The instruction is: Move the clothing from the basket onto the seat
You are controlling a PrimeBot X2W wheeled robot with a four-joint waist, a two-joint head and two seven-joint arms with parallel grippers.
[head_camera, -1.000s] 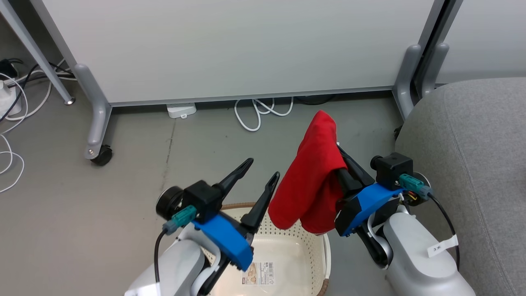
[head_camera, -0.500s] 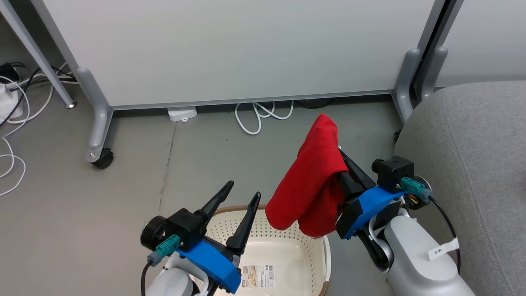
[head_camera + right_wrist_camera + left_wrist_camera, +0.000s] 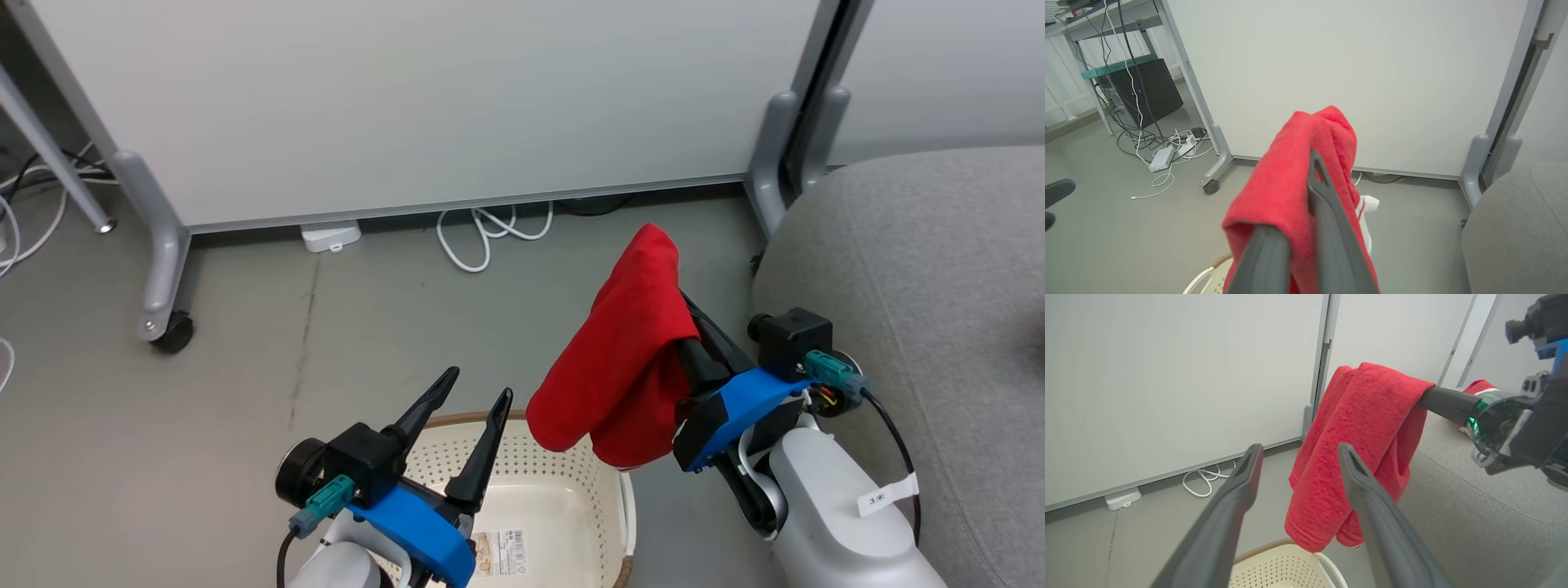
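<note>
The right gripper (image 3: 1312, 161) was clamped narrow on a red garment (image 3: 629, 359), which draped over its fingers and hung above the far right corner of the basket (image 3: 571, 445), clear of the rim. The left gripper (image 3: 480, 384) hovered above the basket's far left rim, fingers spread wide and holding nothing. A paper label (image 3: 498, 555) lay on the basket's floor. The grey sofa (image 3: 939, 269) stood right of the basket, with a second red garment (image 3: 1481, 386) lying on it.
</note>
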